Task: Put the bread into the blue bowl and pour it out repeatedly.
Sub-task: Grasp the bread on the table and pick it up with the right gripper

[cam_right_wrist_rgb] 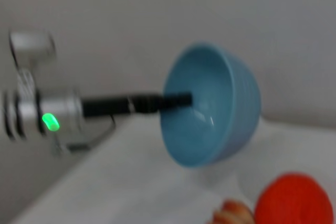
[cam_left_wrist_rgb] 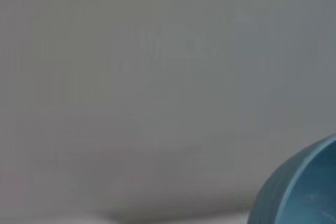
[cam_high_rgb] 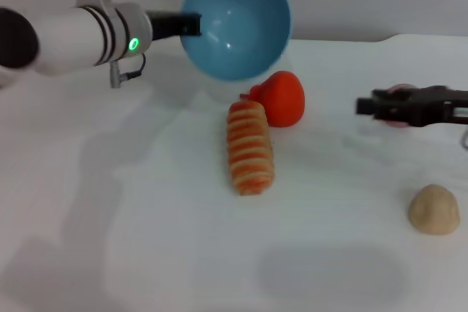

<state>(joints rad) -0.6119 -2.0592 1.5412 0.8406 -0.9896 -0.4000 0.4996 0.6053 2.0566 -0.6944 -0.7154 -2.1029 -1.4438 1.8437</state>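
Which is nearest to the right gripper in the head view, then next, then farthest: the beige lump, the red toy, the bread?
From the right gripper:
1. Red toy, toward the table's middle.
2. Beige lump, nearer the robot; close to the red toy's distance.
3. Bread, table centre.

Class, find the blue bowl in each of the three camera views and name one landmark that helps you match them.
Head view: blue bowl top centre, tipped on its side above the table, held at the rim by the left gripper.
Left wrist view: only a slice of it, bottom-right corner.
Right wrist view: centre, tipped, opening toward the left arm.
Shared landmark: the red toy below the bowl, also in the right wrist view.
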